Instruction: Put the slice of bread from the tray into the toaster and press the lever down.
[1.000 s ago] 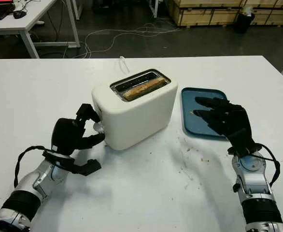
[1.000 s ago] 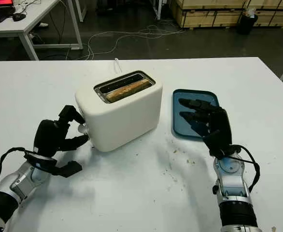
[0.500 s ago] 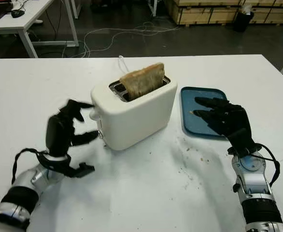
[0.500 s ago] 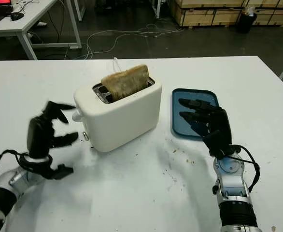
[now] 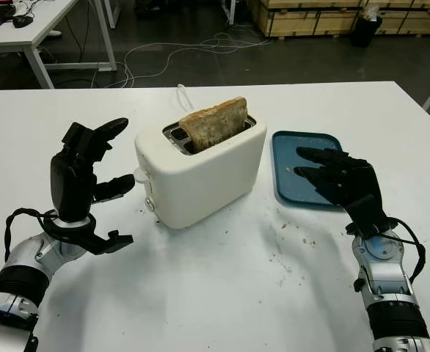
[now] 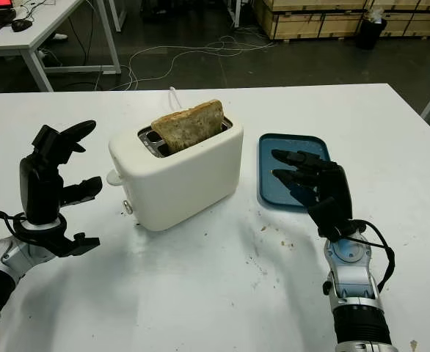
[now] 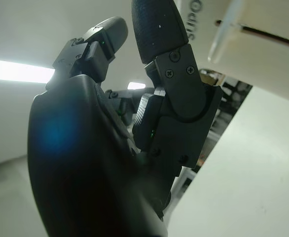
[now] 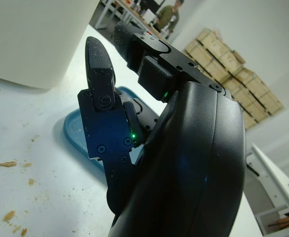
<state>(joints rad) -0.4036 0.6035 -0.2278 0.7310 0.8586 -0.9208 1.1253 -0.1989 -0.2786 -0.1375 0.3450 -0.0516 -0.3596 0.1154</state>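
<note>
A white toaster [image 5: 200, 176] stands mid-table, and a browned slice of bread [image 5: 213, 123] sticks well up out of its slot. The lever [image 5: 139, 176] on its left end sits high. Left of the toaster my left hand [image 5: 105, 158] is raised and open, a short gap from the lever, which also appears in the left wrist view [image 7: 226, 29]. My right hand [image 5: 325, 172] is open and hovers over the near part of the blue tray [image 5: 288, 150], which holds no bread. The right wrist view shows the tray [image 8: 78, 136] under that hand.
Crumbs [image 5: 292, 235] are scattered on the white table between the toaster and my right arm. The toaster's white cord [image 5: 182, 94] runs off the far edge. Another table [image 5: 39, 29] and wooden crates [image 5: 310, 18] stand on the floor beyond.
The bread, sunk in the slot a second ago, has popped up and the lever has risen. My left hand left the lever and lifted away to the left. The right hand stayed still.
</note>
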